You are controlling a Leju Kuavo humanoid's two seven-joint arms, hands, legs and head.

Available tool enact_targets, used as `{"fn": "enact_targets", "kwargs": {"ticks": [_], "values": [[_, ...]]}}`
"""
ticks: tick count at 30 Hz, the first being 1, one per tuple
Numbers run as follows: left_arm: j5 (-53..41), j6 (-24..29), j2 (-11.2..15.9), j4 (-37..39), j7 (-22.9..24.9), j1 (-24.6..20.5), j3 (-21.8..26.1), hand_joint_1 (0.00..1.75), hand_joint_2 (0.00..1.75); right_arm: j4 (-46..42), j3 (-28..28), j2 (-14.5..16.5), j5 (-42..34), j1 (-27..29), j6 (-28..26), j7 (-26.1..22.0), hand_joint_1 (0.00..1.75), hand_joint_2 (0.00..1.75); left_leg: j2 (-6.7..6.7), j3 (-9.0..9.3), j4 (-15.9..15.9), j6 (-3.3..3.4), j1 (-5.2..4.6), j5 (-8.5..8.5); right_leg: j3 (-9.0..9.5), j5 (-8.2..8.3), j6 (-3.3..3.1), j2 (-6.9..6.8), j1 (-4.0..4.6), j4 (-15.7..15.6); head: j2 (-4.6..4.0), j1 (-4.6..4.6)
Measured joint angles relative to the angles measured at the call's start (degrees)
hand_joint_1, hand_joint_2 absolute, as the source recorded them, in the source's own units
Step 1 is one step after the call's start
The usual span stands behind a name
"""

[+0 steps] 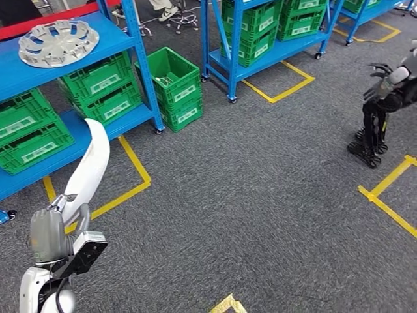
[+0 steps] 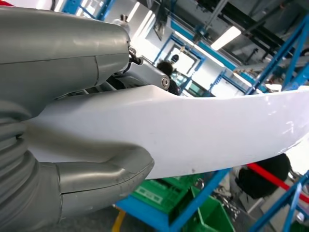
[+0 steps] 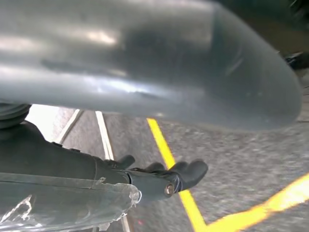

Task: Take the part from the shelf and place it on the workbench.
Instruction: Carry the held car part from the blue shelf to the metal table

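A long, curved white part (image 1: 93, 163) rises from my left hand (image 1: 76, 215) at the lower left of the head view, in front of the blue shelf (image 1: 29, 65). In the left wrist view the thick grey thumb (image 2: 102, 179) lies under the white part (image 2: 204, 130) and darker fingers (image 2: 146, 75) lie over it, so the hand grips the part. My right hand (image 1: 386, 85) is over the grey carpet. Its dark fingers (image 3: 182, 175) are stretched out above yellow floor tape and hold nothing.
A silver wheel cover (image 1: 58, 42) lies on the blue shelf above green crates (image 1: 101, 88). Two stacked green crates stand on the floor beside a second blue rack (image 1: 260, 32). Yellow tape lines (image 1: 388, 195) mark the carpet. Another robot with dark legs stands at the far right.
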Motion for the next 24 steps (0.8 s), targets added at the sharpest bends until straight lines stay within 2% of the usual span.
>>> {"fn": "enact_targets", "kwargs": {"ticks": [1, 2, 3, 4, 5, 6, 7, 8, 9, 10, 11, 13, 14, 15, 16, 17, 19, 20, 21, 23, 24], "values": [[0.05, -0.02, -0.02, 0.04, -0.01, -0.02, 0.07, 1.75, 1.75, 0.0, -0.02, 0.0, 0.03, 0.04, 0.12, -0.02, 0.0, 0.0, -0.1, 1.04, -0.1, 0.11, -0.06, 1.41, -1.13, 0.87, 0.05, 0.57, 0.01, 0.06, 0.0, 0.01], [0.19, -0.06, -0.04, 0.04, -0.01, -0.05, 0.14, 1.75, 1.75, 0.0, -0.03, 0.0, 0.07, 0.06, 0.22, -0.05, 0.0, 0.0, -0.37, 2.87, -1.93, 0.25, -0.08, 3.2, -2.2, 1.65, 0.16, 1.17, -0.01, 0.13, 0.0, 0.01], [0.36, -0.16, -0.07, 0.04, -0.01, -0.11, 0.24, 1.75, 1.75, 0.0, -0.05, 0.0, 0.11, 0.05, 0.32, -0.08, 0.0, 0.0, -1.15, 5.51, -5.13, 0.42, -0.07, 4.38, -3.25, 2.4, 0.34, 1.78, -0.02, 0.28, 0.0, 0.0], [0.65, -0.31, -0.11, 0.04, -0.01, -0.16, 0.38, 1.75, 1.75, 0.0, -0.08, 0.0, 0.17, 0.01, 0.36, -0.11, 0.0, 0.0, -2.1, 8.55, -9.34, 0.64, -0.02, 4.48, -4.17, 3.02, 0.56, 2.37, 0.07, 0.56, 0.0, 0.01], [0.99, -0.55, -0.18, 0.07, -0.01, -0.2, 0.54, 1.75, 1.75, 0.0, -0.11, 0.0, 0.25, -0.02, 0.39, -0.13, 0.0, 0.0, -2.9, 10.82, -12.73, 0.84, 0.0, 3.89, -4.81, 3.6, 0.8, 2.89, 0.16, 0.84, 0.0, 0.05], [1.36, -0.81, -0.29, 0.12, -0.01, -0.22, 0.76, 1.75, 1.75, 0.0, -0.15, 0.0, 0.33, -0.01, 0.41, -0.14, 0.0, 0.0, -3.41, 12.3, -15.08, 1.05, -0.04, 3.06, -5.23, 4.2, 1.06, 3.33, 0.23, 1.0, 0.0, 0.03], [1.8, -1.1, -0.43, 0.18, -0.01, -0.22, 0.99, 1.75, 1.75, 0.0, -0.2, 0.0, 0.42, 0.07, 0.43, -0.15, 0.0, 0.0, -3.28, 12.83, -16.19, 1.31, -0.13, 2.62, -5.45, 4.77, 1.33, 3.76, 0.27, 0.99, 0.0, 0.04], [2.18, -1.4, -0.61, 0.25, -0.01, -0.24, 1.2, 1.75, 1.75, 0.0, -0.26, -0.03, 0.51, 0.26, 0.44, -0.15, 0.0, 0.0, -2.69, 12.55, -16.1, 1.6, -0.07, 2.84, -5.61, 5.37, 1.56, 4.14, 0.19, 0.84, 0.0, -0.01], [2.5, -1.65, -0.78, 0.3, -0.02, -0.3, 1.4, 1.75, 1.75, 0.0, -0.31, -0.04, 0.59, 0.48, 0.46, -0.15, 0.0, 0.0, -2.16, 12.38, -16.09, 1.93, -0.01, 3.25, -5.86, 5.34, 1.84, 3.96, 0.17, 1.0, -0.01, 0.02], [2.75, -1.86, -0.93, 0.34, -0.04, -0.32, 1.59, 1.75, 1.75, 0.0, -0.35, -0.05, 0.64, 0.68, 0.48, -0.15, 0.0, 0.0, -1.59, 12.14, -16.13, 2.3, 0.11, 3.74, -6.42, 4.39, 2.17, 3.25, 0.13, 2.14, -0.01, 0.34], [2.91, -1.99, -1.08, 0.39, -0.08, -0.31, 1.83, 1.75, 1.75, 0.0, -0.38, -0.05, 0.72, 0.8, 0.51, -0.15, 0.0, 0.0, -0.99, 11.79, -16.17, 2.54, 0.26, 4.24, -7.38, 2.57, 2.53, 2.18, 0.03, 4.56, -0.01, 0.63], [3.06, -2.02, -1.29, 0.55, -0.19, -0.17, 2.34, 1.75, 1.75, 0.0, -0.41, -0.02, 0.87, 0.76, 0.56, -0.15, 0.0, 0.0, 0.09, 10.95, -16.12, 2.67, 0.22, 5.0, -10.01, -2.56, 3.37, -0.03, -0.39, 12.51, 0.0, 1.19], [3.07, -1.98, -1.4, 0.67, -0.28, -0.12, 2.57, 1.75, 1.75, 0.0, -0.42, -0.03, 0.97, 0.74, 0.59, -0.16, 0.0, 0.0, 0.71, 10.53, -16.1, 2.52, 0.24, 5.31, -10.89, -4.41, 3.71, -0.59, -0.7, 16.05, 0.0, 1.19], [3.05, -1.95, -1.52, 0.81, -0.4, -0.09, 2.72, 1.75, 1.75, 0.0, -0.43, -0.03, 1.06, 0.76, 0.61, -0.17, 0.0, 0.0, 1.32, 10.19, -16.07, 2.35, 0.28, 5.57, -10.84, -5.33, 3.98, -0.93, -1.0, 17.9, 0.0, 1.19], [3.04, -1.93, -1.65, 0.97, -0.57, -0.08, 2.83, 1.75, 1.75, 0.0, -0.44, -0.04, 1.14, 0.8, 0.63, -0.17, 0.0, 0.0, 1.92, 9.93, -16.04, 2.14, 0.37, 5.78, -9.54, -5.26, 4.2, -1.2, -1.28, 17.38, 0.0, 1.2], [3.01, -1.93, -1.8, 1.12, -0.77, -0.08, 2.91, 1.75, 1.75, 0.0, -0.46, -0.04, 1.2, 0.83, 0.66, -0.18, 0.0, 0.0, 2.49, 9.81, -16.03, 1.91, 0.5, 5.93, -7.07, -4.37, 4.36, -1.54, -1.52, 14.53, 0.0, 1.2], [2.96, -1.93, -2.01, 1.33, -1.14, -0.08, 3.09, 1.75, 1.75, 0.0, -0.47, -0.01, 1.37, 0.71, 0.73, -0.25, 0.0, 0.0, 3.52, 9.74, -15.99, 1.28, 0.61, 6.06, -1.32, -2.73, 4.48, -3.13, -1.67, 6.37, 0.0, 1.22], [2.94, -1.92, -2.06, 1.38, -1.3, -0.07, 3.24, 1.75, 1.75, 0.0, -0.48, 0.02, 1.46, 0.61, 0.77, -0.29, 0.0, 0.0, 3.92, 9.71, -15.96, 0.89, 0.56, 6.11, 0.43, -2.38, 4.16, -3.67, -1.56, 3.59, 0.0, 1.16], [2.93, -1.91, -2.09, 1.4, -1.46, -0.08, 3.39, 1.75, 1.75, 0.0, -0.48, 0.05, 1.57, 0.58, 0.8, -0.34, 0.0, 0.0, 4.25, 9.67, -15.98, 0.48, 0.47, 6.19, 1.14, -2.42, 3.71, -3.98, -1.39, 2.21, 0.0, 1.12], [2.95, -1.9, -2.25, 1.42, -1.73, -0.12, 3.64, 1.75, 1.75, 0.0, -0.48, 0.07, 1.75, 0.65, 0.84, -0.37, 0.0, 0.0, 4.86, 9.64, -16.16, -0.29, 0.45, 6.42, 0.72, -2.36, 2.52, -3.25, -1.06, 2.12, 0.0, 1.02], [2.96, -1.9, -2.33, 1.42, -1.82, -0.16, 3.73, 1.75, 1.75, 0.0, -0.49, 0.07, 1.82, 0.71, 0.84, -0.37, 0.0, 0.0, 4.73, 9.61, -16.12, -0.65, 0.55, 6.27, 0.55, -2.24, 2.07, -2.85, -1.06, 2.05, 0.0, 0.99]]}}
